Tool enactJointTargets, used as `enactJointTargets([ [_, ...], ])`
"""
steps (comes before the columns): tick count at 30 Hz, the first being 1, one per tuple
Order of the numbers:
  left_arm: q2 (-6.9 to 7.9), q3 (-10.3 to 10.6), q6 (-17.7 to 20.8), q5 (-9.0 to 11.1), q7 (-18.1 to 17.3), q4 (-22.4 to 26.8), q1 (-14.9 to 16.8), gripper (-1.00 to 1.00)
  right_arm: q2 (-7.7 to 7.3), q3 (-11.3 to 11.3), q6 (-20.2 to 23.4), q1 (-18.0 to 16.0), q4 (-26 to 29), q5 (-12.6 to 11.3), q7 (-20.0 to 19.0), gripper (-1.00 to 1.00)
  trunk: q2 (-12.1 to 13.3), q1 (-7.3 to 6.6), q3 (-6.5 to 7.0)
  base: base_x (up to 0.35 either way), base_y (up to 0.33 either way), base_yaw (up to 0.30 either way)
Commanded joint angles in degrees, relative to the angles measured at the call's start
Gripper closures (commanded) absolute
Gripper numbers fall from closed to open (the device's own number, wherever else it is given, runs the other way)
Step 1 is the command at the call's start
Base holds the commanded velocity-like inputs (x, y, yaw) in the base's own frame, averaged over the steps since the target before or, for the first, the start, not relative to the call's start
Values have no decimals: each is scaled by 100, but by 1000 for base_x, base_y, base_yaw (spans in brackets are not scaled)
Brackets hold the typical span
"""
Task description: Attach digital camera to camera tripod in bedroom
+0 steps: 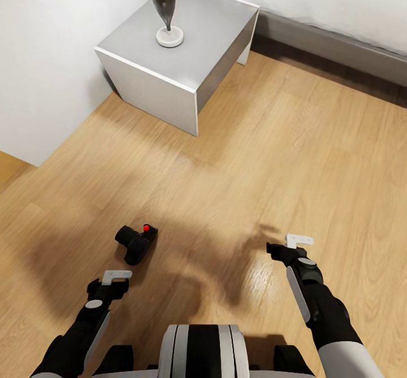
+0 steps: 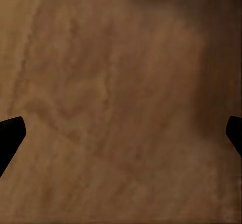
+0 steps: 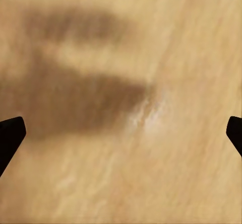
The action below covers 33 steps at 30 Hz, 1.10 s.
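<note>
The digital camera (image 1: 136, 243), small and black with a red round button on top, lies on the light wood floor, its lens pointing left. My left gripper (image 1: 111, 283) hangs just short of it on my side, a little to its left, and is apart from it. In the left wrist view the left gripper (image 2: 121, 136) is open over bare floor, its fingertips (image 2: 11, 133) wide apart. My right gripper (image 1: 286, 247) hovers over the floor well to the right of the camera. The right wrist view shows the right gripper (image 3: 121, 136) open and holding nothing. The camera tripod is out of view.
A white bedside table (image 1: 169, 78) stands ahead against the wall, with a grey vase-like ornament (image 1: 164, 4) on a round white base on it. The grey bed frame (image 1: 339, 44) with its white mattress runs along the far right. Wood floor (image 1: 294, 157) spreads between them.
</note>
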<state>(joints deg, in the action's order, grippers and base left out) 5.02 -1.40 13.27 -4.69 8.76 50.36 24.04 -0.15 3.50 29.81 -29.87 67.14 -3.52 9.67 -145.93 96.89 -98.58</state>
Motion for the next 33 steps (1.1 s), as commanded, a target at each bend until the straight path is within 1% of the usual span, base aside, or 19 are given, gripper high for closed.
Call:
enactJointTargets([
  [1,11,3,30,-65,-86,11,6,-100,-2,-6,25,-1,2,-37,35,-100,-1,-1,-3,0,0,0],
  [2,19,4,26,-85,-175,16,14,-100,-2,-6,25,-1,-4,-37,35,-100,-1,-1,-3,0,0,0],
  [3,45,3,11,-263,-516,38,91,-100,-2,-7,25,-1,-28,-36,35,-100,-1,-1,-3,0,0,0],
  [4,48,3,7,-418,-653,53,131,-100,-2,-10,25,-1,-46,-36,35,-100,-1,-1,-3,0,0,0],
  [8,40,1,1,-775,-850,87,192,-100,-2,-13,25,-1,-90,-35,35,-100,-1,-1,-3,0,0,0],
  [10,38,0,-5,-1074,-976,142,232,-100,-2,-15,25,-1,-118,-33,35,-100,-1,-1,-3,0,0,0],
  [11,40,0,-7,-1149,-1012,181,245,-100,-2,-15,25,-1,-124,-23,35,-100,-1,-1,-3,0,0,0],
  [21,68,0,-29,-1298,-1049,215,258,-100,-2,-16,25,-1,-120,-2,44,-100,-1,-1,-3,0,0,0],
  [22,83,0,-100,-1361,-1049,188,258,-100,-2,-16,21,-1,-121,-4,48,-100,-1,-1,-3,0,0,0],
  [26,94,-1,-253,-1473,-1045,154,259,-100,-2,-16,18,-1,-125,-7,51,-100,-1,-1,-3,0,0,0],
  [27,95,-1,-318,-1529,-1045,140,259,-100,-2,-16,17,-1,-127,-8,52,-100,-1,-1,-3,0,0,0],
  [33,77,-7,-414,-1653,-1043,117,259,-100,-2,-11,16,-1,-130,-27,48,-100,-1,-1,-3,0,0,0],
])
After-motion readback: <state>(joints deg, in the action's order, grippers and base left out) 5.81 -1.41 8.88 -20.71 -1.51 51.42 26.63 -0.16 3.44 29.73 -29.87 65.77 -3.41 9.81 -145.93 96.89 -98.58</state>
